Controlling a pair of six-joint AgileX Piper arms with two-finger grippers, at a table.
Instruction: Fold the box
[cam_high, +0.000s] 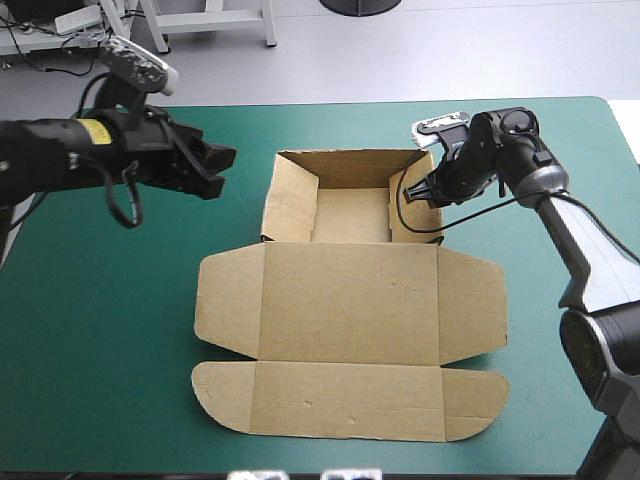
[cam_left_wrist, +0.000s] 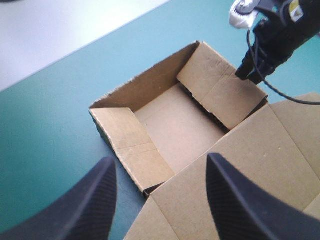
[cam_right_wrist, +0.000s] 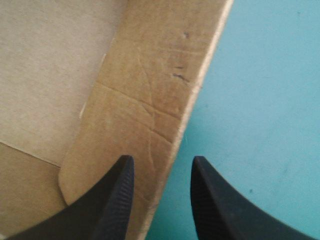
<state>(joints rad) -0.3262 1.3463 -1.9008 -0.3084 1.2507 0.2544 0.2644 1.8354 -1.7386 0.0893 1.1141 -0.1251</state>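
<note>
**Desk:** Item one, right claw?

**Operator:** Right claw (cam_right_wrist: 162, 167): fingers apart, astride the top edge of the box's right wall (cam_right_wrist: 150, 100). One finger is inside the tray, the other outside over the teal-green cover. As I read it, it is not clamped. I judge it sits there to steady that wall upright.

**Desk:** Item two, left claw?

**Operator:** Left claw (cam_left_wrist: 161, 165): fingers wide apart, holding nothing. It hangs above the table (cam_high: 100, 350), with the left wall (cam_left_wrist: 132, 145) just ahead and no contact with the board. I take this as a ready position for that side.

**Desk:** Item three, the box?

**Operator:** Box (cam_high: 350, 215): brown, mid-table. The far portion forms an open tray with the back and both side walls raised. I cannot tell whether the side walls are locked in. Lid (cam_high: 350, 310): flat toward the near edge, flaps spread.

**Desk:** Outstanding?

**Operator:** My estimate is that the side walls want firm seating and the lid is not yet handled. The risk is that the right wall splays outward if it is left unsupported.
</note>
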